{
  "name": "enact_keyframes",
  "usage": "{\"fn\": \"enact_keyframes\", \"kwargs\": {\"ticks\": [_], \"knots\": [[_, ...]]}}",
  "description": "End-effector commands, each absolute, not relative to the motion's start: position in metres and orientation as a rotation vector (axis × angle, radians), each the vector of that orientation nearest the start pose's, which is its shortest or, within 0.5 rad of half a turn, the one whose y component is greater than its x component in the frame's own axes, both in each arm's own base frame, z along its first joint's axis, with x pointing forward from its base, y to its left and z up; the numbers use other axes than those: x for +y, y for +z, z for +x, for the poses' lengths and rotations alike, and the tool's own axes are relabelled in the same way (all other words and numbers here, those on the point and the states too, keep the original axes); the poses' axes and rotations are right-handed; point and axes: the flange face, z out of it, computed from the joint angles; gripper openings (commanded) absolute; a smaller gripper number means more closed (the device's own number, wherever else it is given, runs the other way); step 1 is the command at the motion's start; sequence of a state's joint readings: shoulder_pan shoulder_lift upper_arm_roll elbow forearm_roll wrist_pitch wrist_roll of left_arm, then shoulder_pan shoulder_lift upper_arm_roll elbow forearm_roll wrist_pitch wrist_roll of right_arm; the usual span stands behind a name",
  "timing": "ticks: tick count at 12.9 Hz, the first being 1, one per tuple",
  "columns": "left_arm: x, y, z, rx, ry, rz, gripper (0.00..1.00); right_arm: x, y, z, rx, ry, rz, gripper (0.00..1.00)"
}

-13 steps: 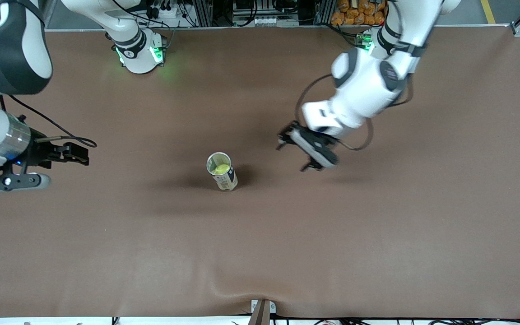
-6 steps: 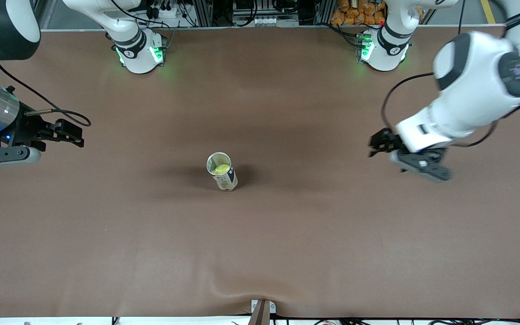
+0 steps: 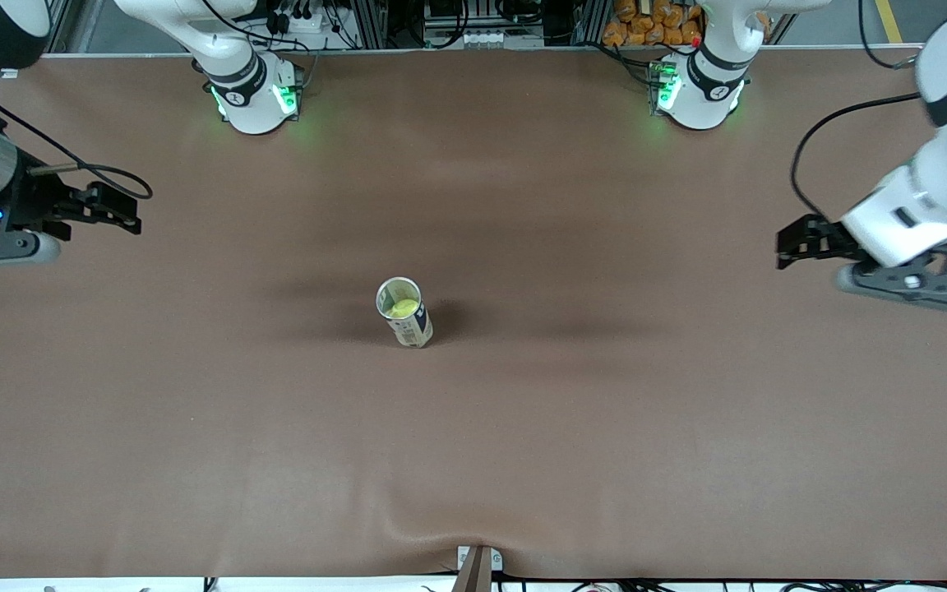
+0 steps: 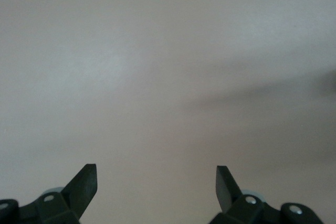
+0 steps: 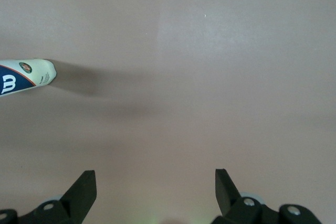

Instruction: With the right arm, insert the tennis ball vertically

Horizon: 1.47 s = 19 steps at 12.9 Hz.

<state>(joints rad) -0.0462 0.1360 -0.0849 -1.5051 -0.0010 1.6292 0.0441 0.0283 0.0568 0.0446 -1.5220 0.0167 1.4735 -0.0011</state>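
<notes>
An open can (image 3: 404, 312) stands upright mid-table with a yellow-green tennis ball (image 3: 402, 307) inside it. My right gripper (image 3: 124, 212) is open and empty, over the bare table at the right arm's end, well away from the can. In the right wrist view its gripper (image 5: 156, 178) is spread wide over bare mat, and the can's white and blue side (image 5: 26, 76) shows at the edge. My left gripper (image 3: 792, 241) is open and empty over the left arm's end of the table. In the left wrist view the gripper (image 4: 156, 174) has only mat below it.
The brown mat (image 3: 523, 427) covers the table. The two arm bases (image 3: 253, 90) (image 3: 697, 86) stand along the table edge farthest from the front camera, with cables and equipment past them. A small bracket (image 3: 478, 563) sits at the nearest edge.
My left gripper has swung from beside the can out to the left arm's end of the table. My right gripper has drawn back farther from the can. The can has not moved.
</notes>
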Motion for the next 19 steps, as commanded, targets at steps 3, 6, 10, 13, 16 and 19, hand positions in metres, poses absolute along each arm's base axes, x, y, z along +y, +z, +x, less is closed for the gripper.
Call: {"fn": "enact_keyframes", "kwargs": {"ticks": [3,6,10,13,16,19], "knots": [[-0.023,0.618,0.58,0.065,0.026,-3.145,1.0,0.028,0.615,0.542,-0.072,0.228,-3.115,1.0],[-0.021,0.637,0.563,0.042,0.044,-3.153,1.0,0.005,0.617,0.539,-0.024,0.237,-3.115,1.0],[-0.028,0.649,0.552,0.063,0.052,-3.148,1.0,0.0,0.627,0.535,-0.01,0.194,-3.118,1.0],[-0.035,0.648,0.551,0.08,0.062,-3.147,1.0,-0.007,0.625,0.535,0.016,0.186,-3.113,1.0],[-0.039,0.643,0.554,0.087,0.076,-3.146,1.0,-0.008,0.624,0.536,0.023,0.195,-3.108,1.0],[-0.041,0.642,0.554,0.076,0.08,-3.166,1.0,-0.009,0.624,0.536,0.025,0.193,-3.108,1.0]]}}
